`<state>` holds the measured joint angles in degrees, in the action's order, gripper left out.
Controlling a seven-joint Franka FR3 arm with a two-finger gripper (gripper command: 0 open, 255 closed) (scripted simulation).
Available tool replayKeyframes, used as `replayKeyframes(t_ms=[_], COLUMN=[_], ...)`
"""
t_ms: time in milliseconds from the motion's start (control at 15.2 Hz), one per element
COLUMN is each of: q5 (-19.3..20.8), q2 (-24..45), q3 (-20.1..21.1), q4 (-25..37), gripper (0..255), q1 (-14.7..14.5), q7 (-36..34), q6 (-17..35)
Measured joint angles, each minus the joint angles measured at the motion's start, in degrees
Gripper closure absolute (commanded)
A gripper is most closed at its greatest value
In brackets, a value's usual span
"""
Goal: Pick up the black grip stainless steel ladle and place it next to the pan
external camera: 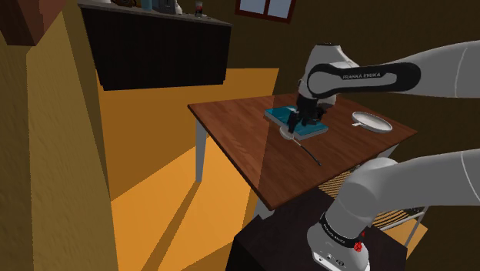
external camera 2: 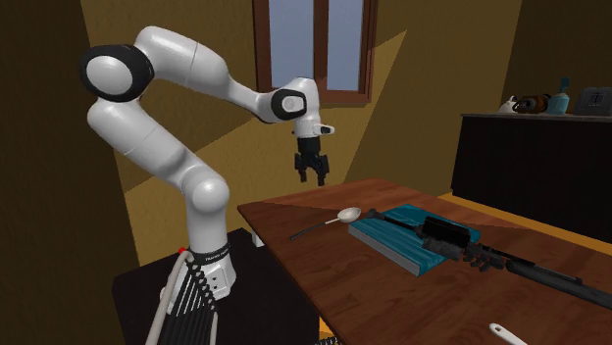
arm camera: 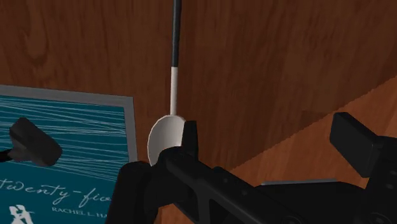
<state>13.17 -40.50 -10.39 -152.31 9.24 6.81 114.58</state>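
The ladle (arm camera: pixel 164 137) lies flat on the brown wooden table (external camera: pixel 246 131), its pale bowl beside the corner of a teal book (arm camera: pixel 70 146). Its stem is white near the bowl and turns into a thin black grip (arm camera: pixel 177 25) pointing away from the book. In the second exterior view the ladle (external camera 2: pixel 345 214) rests just below and right of my gripper (external camera 2: pixel 312 176), which hangs open above the table. In the wrist view my gripper (arm camera: pixel 270 137) is open and holds nothing, with the bowl just beside one finger (arm camera: pixel 189 137). The pan (external camera: pixel 371 122), a pale shallow dish, sits on the table's far right in the shoulder view.
A black object (external camera 2: pixel 446 235) lies on the teal book (external camera 2: pixel 407 245), and a long black bar (external camera 2: pixel 549 279) runs from it along the table. A dark counter (external camera: pixel 161 46) with small items stands along the back wall. A window (external camera 2: pixel 312 44) is behind the arm.
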Motion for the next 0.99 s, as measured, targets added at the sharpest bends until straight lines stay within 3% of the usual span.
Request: replayKeyframes(t_ms=[528, 990], q5=[4.7, 5.7], q2=[10.1, 15.7], q3=[-6.8, -8.5], q4=[-3.3, -5.2], gripper=[0, 0], q1=[5.9, 6.5], q7=[-0.2, -0.5], q6=[13.6, 21.2])
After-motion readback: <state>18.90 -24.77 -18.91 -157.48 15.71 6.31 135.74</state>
